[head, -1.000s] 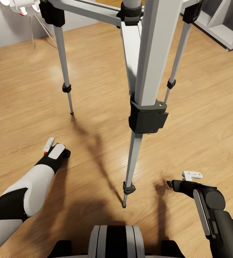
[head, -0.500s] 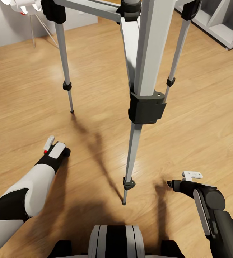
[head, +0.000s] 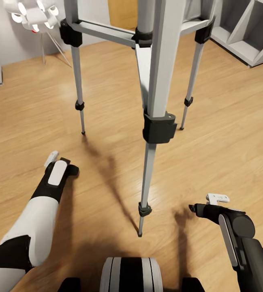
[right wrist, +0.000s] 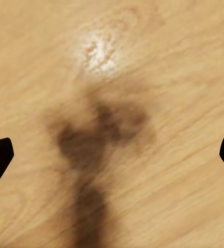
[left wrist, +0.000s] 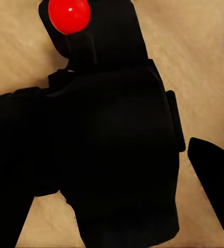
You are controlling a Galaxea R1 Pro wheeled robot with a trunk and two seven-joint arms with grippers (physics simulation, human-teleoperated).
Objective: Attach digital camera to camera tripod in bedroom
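Risking, in my judgement, a knock to the tall silver-legged camera tripod as the arms rise: its near leg stands between both grippers, and a toppled stand would spoil mounting. Left gripper: jaws clamped on the small black digital camera, matte body, glossy red button, held low beside that leg. Right gripper: jaws spread wide, nothing held, over the light wood floor, grained, faintly glossy, beside the leg's foot.
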